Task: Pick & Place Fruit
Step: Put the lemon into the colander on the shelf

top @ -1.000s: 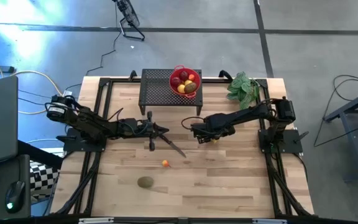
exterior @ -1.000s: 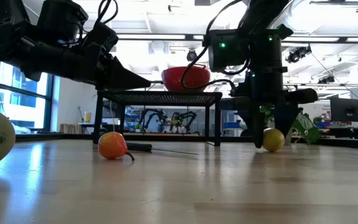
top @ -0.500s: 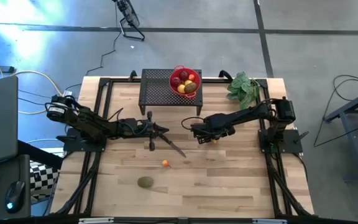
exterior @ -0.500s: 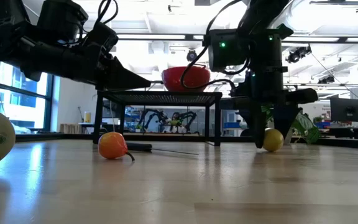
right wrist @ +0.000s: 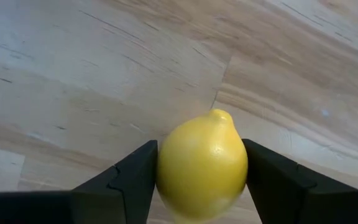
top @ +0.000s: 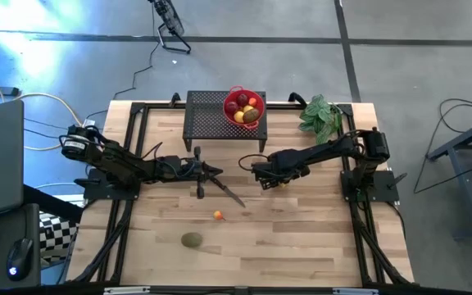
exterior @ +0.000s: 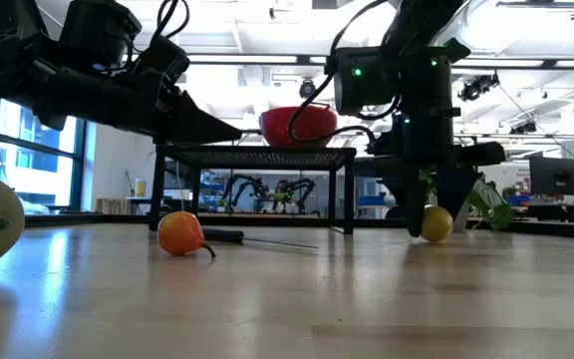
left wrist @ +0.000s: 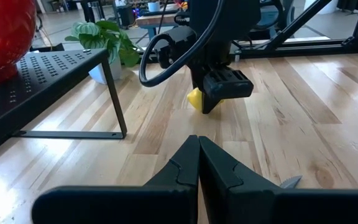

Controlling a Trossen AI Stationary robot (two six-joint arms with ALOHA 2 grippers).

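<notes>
A yellow lemon sits between the fingers of my right gripper at mid-table, in front of the black rack; the low view shows the lemon down at the tabletop. A tiny orange fruit and a brown-green kiwi lie on the wood nearer the front. More fruit fills the red bowl on the rack. My left gripper hovers shut above the table, left of the right one, over the dark-handled knife, touching nothing. My right gripper pinches the lemon by its two long sides, one finger on each. The fingers come from above, pointing down. The lemon's pointed end sticks out ahead of them. Its underside appears to be on the table.
The black perforated rack stands at the far edge and carries the red bowl. A green leafy bunch lies at the far right. The knife lies between the two grippers. Open wood stretches along the near edge around the kiwi.
</notes>
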